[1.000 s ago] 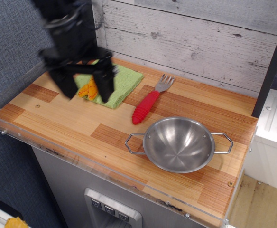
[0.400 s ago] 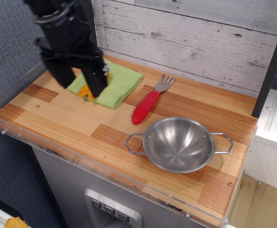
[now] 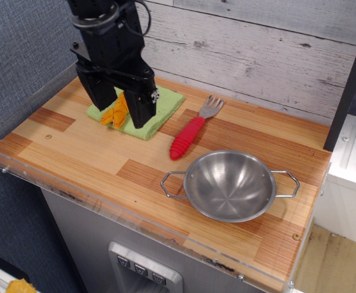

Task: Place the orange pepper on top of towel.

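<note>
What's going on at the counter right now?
The single arm's gripper stands over the towel at the back left of the counter, its fingers open to either side of the orange pepper. The pepper lies on the towel. The red-handled fork and the steel bowl sit apart to the right.

pepper (image 3: pixel 116 112) on towel (image 3: pixel 160 108) | fork (image 3: pixel 193 129) right | bowl (image 3: pixel 230 185) front-right

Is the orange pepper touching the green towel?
Touching. The single camera view shows the orange pepper lying directly on the towel, between the open gripper fingers.
</note>
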`<state>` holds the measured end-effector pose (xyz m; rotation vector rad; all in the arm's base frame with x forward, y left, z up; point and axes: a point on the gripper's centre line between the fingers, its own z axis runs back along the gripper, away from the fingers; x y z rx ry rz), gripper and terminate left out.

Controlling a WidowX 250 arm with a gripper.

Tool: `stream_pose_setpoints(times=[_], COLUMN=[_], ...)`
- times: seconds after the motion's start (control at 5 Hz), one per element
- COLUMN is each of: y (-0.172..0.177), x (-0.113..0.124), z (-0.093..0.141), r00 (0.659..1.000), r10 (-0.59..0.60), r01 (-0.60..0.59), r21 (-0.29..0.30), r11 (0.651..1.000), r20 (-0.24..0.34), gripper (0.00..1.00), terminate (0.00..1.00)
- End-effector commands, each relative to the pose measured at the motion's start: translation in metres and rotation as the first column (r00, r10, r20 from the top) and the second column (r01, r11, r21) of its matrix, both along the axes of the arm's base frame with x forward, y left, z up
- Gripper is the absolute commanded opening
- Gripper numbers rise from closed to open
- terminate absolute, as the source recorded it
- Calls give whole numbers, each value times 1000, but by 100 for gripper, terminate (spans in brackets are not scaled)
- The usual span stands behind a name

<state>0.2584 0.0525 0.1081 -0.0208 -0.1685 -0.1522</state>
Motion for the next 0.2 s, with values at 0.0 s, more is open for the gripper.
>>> stream_pose_setpoints(times=[0.0], y=[2], x=[4], z=[9], r00=[998], r10=[31], r01=[-26], r21=[100], r11=[995], r20=[-53], gripper=[100], terminate=[100])
